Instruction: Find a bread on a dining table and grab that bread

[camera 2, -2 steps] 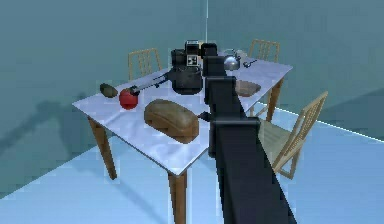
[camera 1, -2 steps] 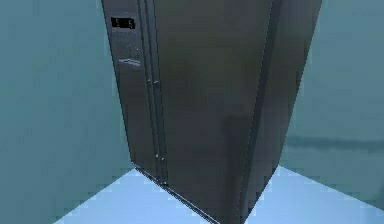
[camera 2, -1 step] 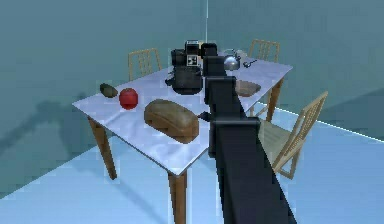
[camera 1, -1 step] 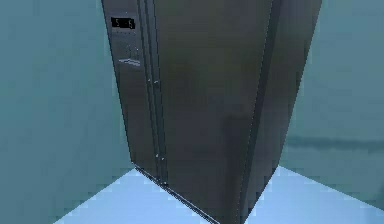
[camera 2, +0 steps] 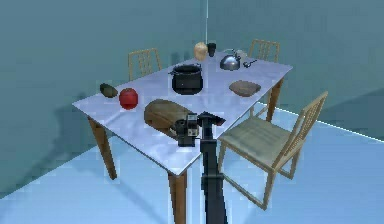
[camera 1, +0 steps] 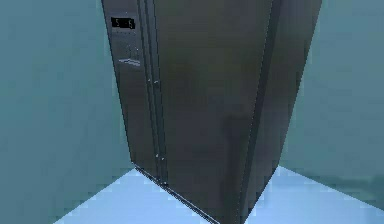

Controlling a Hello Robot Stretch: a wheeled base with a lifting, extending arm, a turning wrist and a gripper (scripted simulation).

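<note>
**Claw at the loaf by the desk's edge**

We see the claw (camera 2: 182, 130) at the brown bread (camera 2: 160, 112), which lies on the white desk (camera 2: 222, 98) close to its near edge, not far from the front corner. We cannot tell whether the claw has hold of anything, nor how its fingers stand. A wooden chair (camera 2: 280, 140) stands near the arm (camera 2: 210, 180) on the arm side view's right, and bare floor (camera 2: 60, 190) lies open on the left. Ahead, a dark fridge (camera 1: 200, 100) rises close.
</note>
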